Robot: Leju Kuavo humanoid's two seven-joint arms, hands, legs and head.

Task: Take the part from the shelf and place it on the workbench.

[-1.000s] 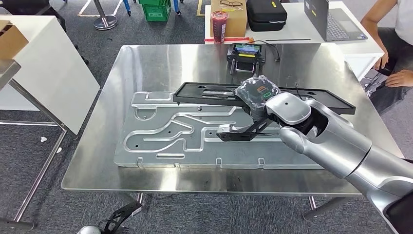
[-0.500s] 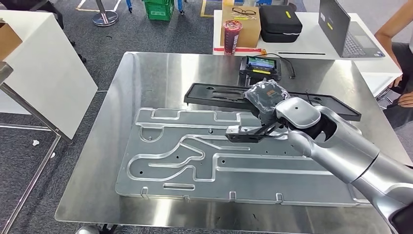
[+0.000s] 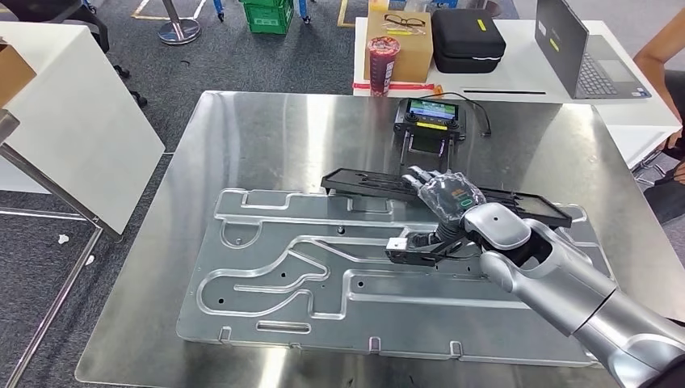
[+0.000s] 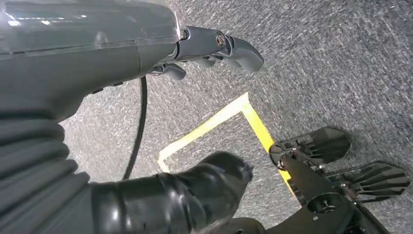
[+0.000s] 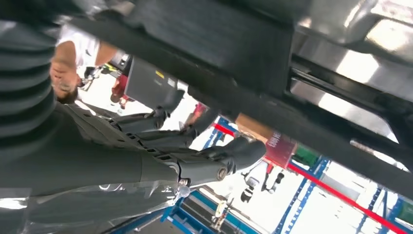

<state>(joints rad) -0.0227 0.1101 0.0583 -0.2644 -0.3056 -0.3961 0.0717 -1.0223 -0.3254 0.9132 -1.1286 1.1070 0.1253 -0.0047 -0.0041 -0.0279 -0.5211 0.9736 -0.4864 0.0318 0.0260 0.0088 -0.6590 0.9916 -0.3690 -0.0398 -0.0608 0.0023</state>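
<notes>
The part is a long, flat black frame [image 3: 363, 182] lying crosswise low over the steel workbench [image 3: 283, 137], along the far edge of a large grooved aluminium plate [image 3: 283, 275]. My right hand [image 3: 448, 198], wrapped in clear film, is letting go of the frame near its middle, fingertips [image 3: 422, 172] reaching over its far side. I cannot tell whether the frame touches the table. In the right wrist view the frame [image 5: 234, 34] runs across close to the dark fingers [image 5: 219, 163]. My left hand [image 4: 97, 53] hangs over grey carpet with fingers apart and nothing in it.
A handheld controller [image 3: 430, 117] with a cable lies on the workbench behind the frame. Beyond, a white table carries a red cup [image 3: 382, 52], a cardboard box [image 3: 408, 36], a black case [image 3: 467, 39] and a laptop [image 3: 582, 52]. A person [image 3: 666, 48] sits at the right edge.
The head view has shifted forward over the table. My right hand has carried the black frame lower and a little farther back, towards the plate's far edge.
</notes>
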